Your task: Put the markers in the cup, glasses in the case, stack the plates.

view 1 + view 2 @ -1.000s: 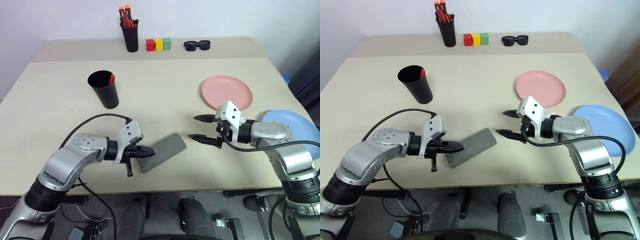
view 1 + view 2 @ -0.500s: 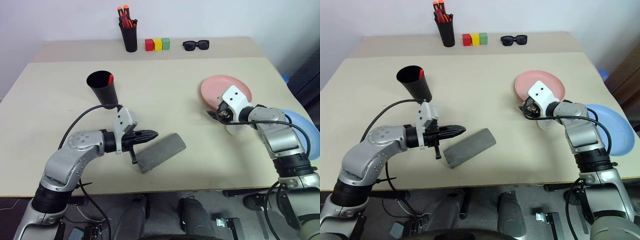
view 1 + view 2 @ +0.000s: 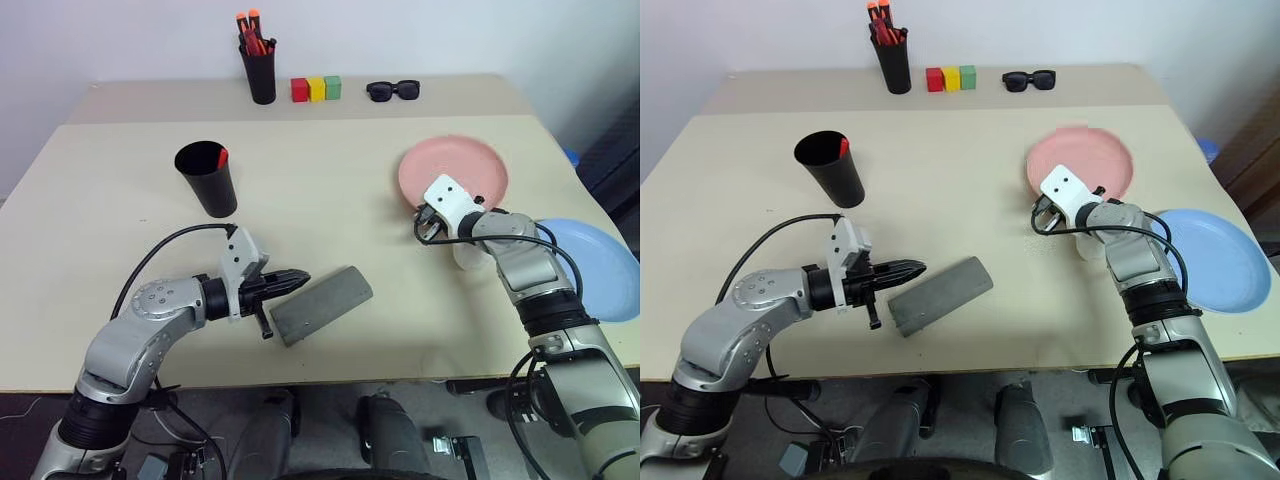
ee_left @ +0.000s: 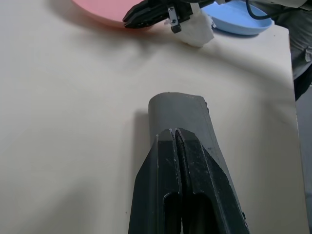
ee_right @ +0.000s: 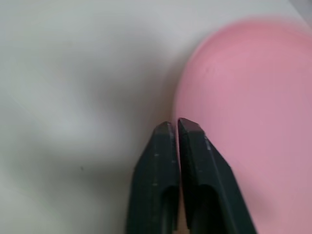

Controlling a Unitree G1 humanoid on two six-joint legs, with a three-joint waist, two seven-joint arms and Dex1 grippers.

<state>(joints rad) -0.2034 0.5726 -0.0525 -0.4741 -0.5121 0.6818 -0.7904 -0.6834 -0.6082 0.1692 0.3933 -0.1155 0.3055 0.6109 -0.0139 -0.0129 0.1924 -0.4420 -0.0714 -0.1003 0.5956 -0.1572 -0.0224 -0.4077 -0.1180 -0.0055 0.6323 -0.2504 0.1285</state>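
Note:
My right gripper [image 5: 174,126] is shut on the near-left rim of the salmon pink plate [image 3: 462,165], one finger over the plate and one over the table. The light blue plate [image 3: 598,268] lies apart at the table's right edge. The grey case [image 3: 321,304] lies closed at the front centre. My left gripper [image 3: 302,276] is shut and empty, its tip by the case's left end. The black cup [image 3: 208,180] stands upright at the left with a red-capped marker [image 3: 222,157] showing at its rim. The glasses are in plain view.
On the rear table stand a black pen holder [image 3: 261,72] with orange-tipped markers, three coloured blocks [image 3: 317,89] and black sunglasses [image 3: 393,91]. The blue plate reaches close to the table's right edge [image 3: 628,318].
My right gripper swung from mid-table, where it stood open, over to the pink plate's near rim and shut there. The left gripper turned slightly but stays shut beside the case.

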